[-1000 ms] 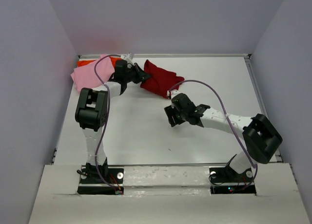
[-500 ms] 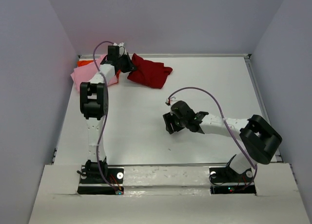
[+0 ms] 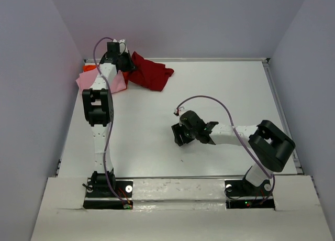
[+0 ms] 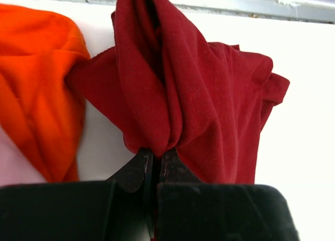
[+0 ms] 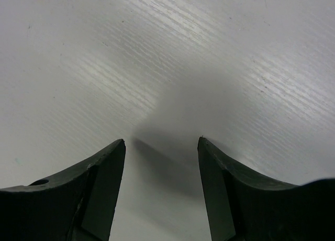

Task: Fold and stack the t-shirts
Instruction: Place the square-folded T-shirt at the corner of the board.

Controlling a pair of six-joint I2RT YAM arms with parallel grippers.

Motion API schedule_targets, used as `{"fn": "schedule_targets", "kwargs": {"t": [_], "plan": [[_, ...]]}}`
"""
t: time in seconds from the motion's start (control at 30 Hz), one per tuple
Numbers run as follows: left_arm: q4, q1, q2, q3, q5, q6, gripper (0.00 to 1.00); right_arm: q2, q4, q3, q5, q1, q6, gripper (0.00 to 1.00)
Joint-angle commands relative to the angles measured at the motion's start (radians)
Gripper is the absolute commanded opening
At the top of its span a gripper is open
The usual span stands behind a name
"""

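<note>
The crimson t-shirt [image 4: 209,105] is soft, light knit cloth that sags and bunches wherever it is lifted, so it will likely trail and drape rather than keep a shape. A hem corner or shoulder seam looks a better hold for spreading it flat than the present mid-cloth pinch. The left gripper [image 4: 155,156] is closed tight on a gathered fold of it, near the far left corner of the bench [image 3: 157,146], with the rest crumpled on the surface. It is plain, dark red and unprinted. The orange t-shirt [image 4: 36,78] lies just beside it, next to the pink t-shirt [image 3: 93,84]. The right gripper [image 5: 161,146] hovers mid-bench, jaws parted, holding nothing.
</note>
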Motion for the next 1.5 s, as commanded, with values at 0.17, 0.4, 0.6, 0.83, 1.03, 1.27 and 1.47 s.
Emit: {"fn": "schedule_targets", "kwargs": {"t": [0.17,0.4,0.6,0.83,1.03,1.27,1.47], "plan": [[-0.01,0.02,-0.098,0.126,-0.024,0.025,0.0,0.025,0.056,0.008,-0.02,0.031,0.022,0.63],[-0.024,0.01,-0.13,0.137,-0.046,0.036,0.0,0.036,0.088,0.005,-0.022,0.04,0.025,0.62],[-0.023,-0.008,-0.143,0.146,-0.024,0.028,0.0,0.046,0.093,0.011,-0.022,0.05,0.026,0.62],[-0.043,-0.03,-0.167,0.167,-0.064,0.042,0.0,0.056,0.091,0.014,-0.022,0.059,0.029,0.62],[-0.049,-0.005,-0.23,0.147,-0.076,0.048,0.0,0.072,0.097,0.022,-0.022,0.068,0.032,0.62],[-0.049,0.056,-0.288,0.103,-0.066,0.05,0.0,0.089,0.1,0.031,-0.022,0.086,0.032,0.62],[-0.046,0.063,-0.305,0.106,-0.059,0.047,0.0,0.123,0.116,0.036,-0.057,0.086,0.039,0.61]]}}
